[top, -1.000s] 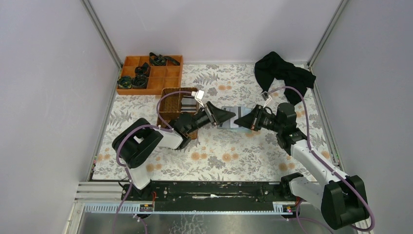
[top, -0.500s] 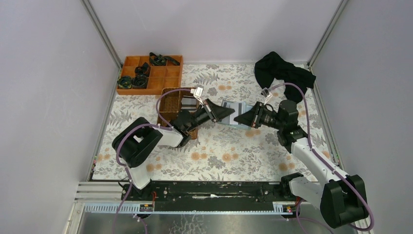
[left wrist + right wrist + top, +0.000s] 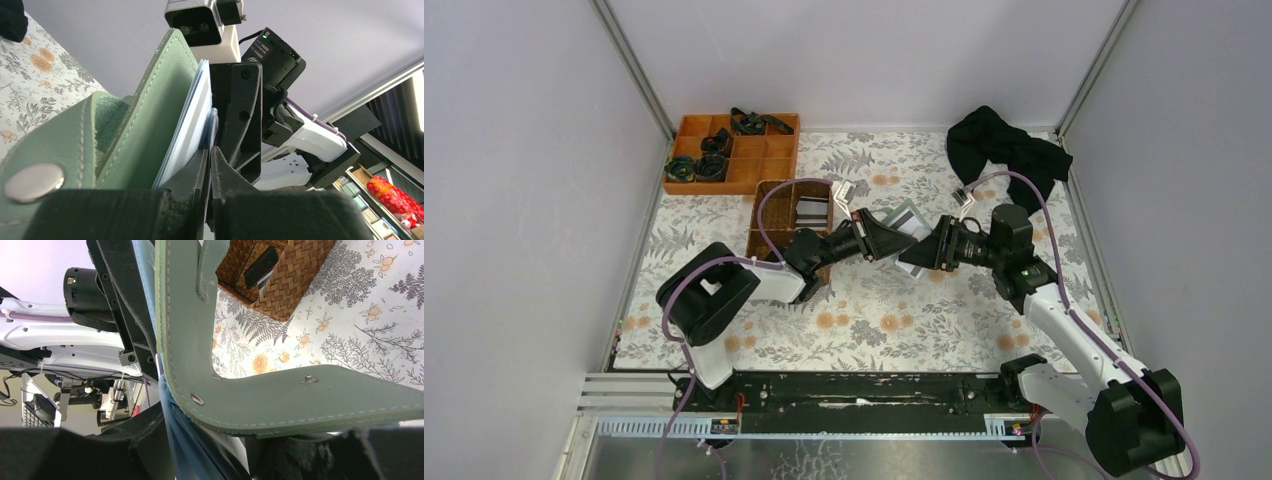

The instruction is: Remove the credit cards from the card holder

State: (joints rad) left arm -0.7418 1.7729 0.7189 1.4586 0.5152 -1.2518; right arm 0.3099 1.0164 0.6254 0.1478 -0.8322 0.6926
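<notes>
The card holder hangs tilted above the mat between both arms, grey-green outside and pale blue inside. My left gripper is shut on a thin pale-blue layer at its edge. I cannot tell whether that layer is a card or a pocket leaf. A thicker whitish-blue slab, possibly credit cards, sits against the green cover. My right gripper stands open around the holder's other side. The green flap lies over one finger and the blue lining runs beside the other.
A brown wicker basket stands left of the left gripper, with grey cards and a dark card in it. An orange divided tray sits at the back left. A black cloth lies at the back right.
The left gripper closed onto the holder's edge, and then the right gripper opened. The holder rose a little higher between the two grippers.
</notes>
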